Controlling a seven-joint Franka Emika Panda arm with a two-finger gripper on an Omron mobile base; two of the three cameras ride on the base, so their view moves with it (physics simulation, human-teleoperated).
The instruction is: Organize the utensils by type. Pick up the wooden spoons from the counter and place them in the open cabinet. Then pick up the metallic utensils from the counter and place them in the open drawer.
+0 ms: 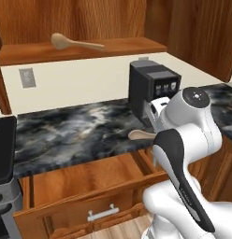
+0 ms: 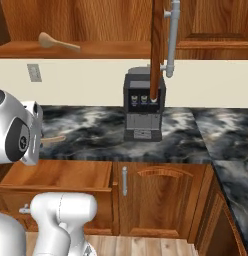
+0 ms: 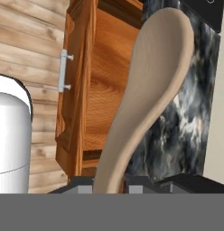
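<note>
A tan wooden spoon [image 3: 152,85] stands up between the fingertips in the hand view, its handle pinched at the bottom and its bowl rising away from the camera; the gripper [image 3: 109,182] is clenched on that handle. In the left base view the spoon's bowl end [image 1: 139,135] pokes out from behind the white arm, over the front edge of the marbled black tabletop [image 1: 76,130], above the open drawer [image 1: 85,179]. The right base view shows the same spoon [image 2: 52,139] jutting from the hand just above the tabletop edge.

The other wooden spoon [image 1: 71,43] already lies on the shelf of the open cabinet [image 1: 118,46], high above the tabletop, bowl to the left and handle pointing right. A black coffee machine [image 2: 142,112] stands on the tabletop against the wall, to the right of the held spoon. No metal utensils can be made out in these views.

The step in hand looks like carrying the second wooden spoon to the cabinet. The next move calls for lifting well clear of the tabletop and the coffee machine, reaching up and back to the shelf, and setting the spoon down beside the first one before letting go. The metal pieces and the drawer remain for afterwards
</note>
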